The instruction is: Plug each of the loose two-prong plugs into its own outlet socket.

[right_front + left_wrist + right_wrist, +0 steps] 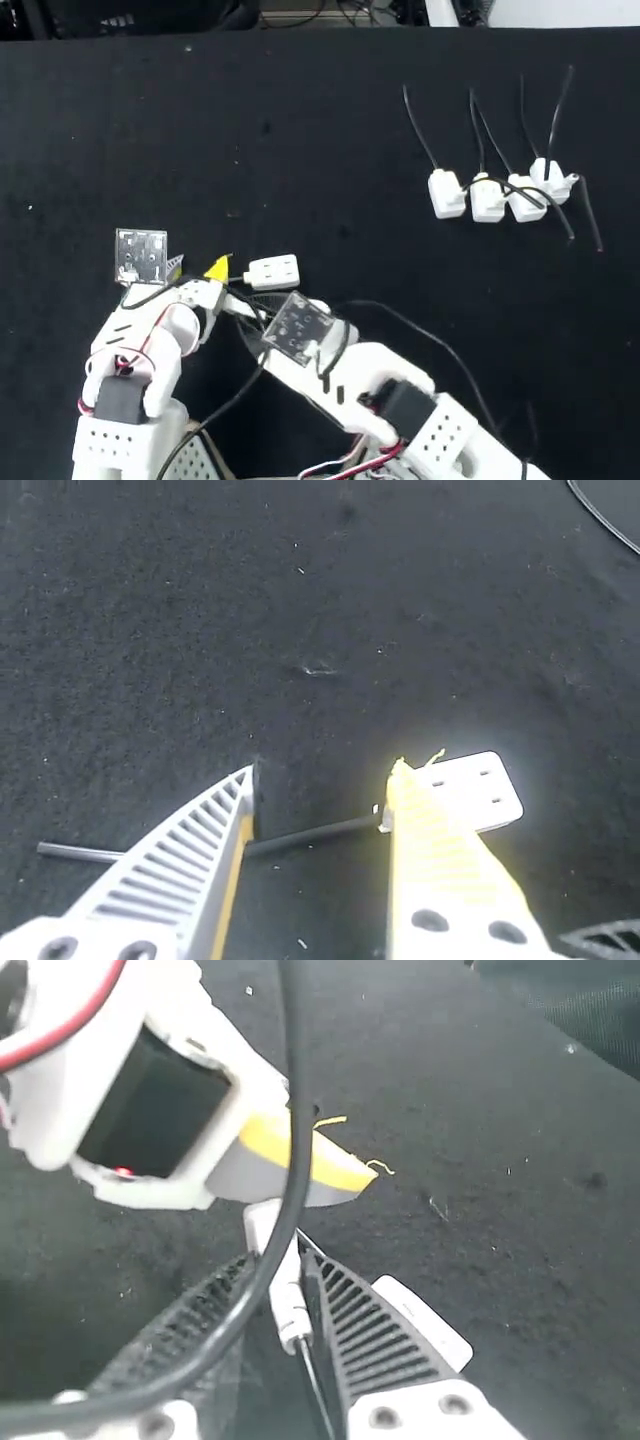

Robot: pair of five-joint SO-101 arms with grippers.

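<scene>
At seven o'clock on the table [330, 130], my right gripper [276, 1260] clamps a plug [285, 1300] pointing lengthwise toward ten; my left gripper [325, 772] gapes empty, outlet [272, 270] at its three.

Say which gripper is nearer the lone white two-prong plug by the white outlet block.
Right. The right gripper is shut on the white plug; the left gripper stands open beside it, astride a black cable.
</scene>
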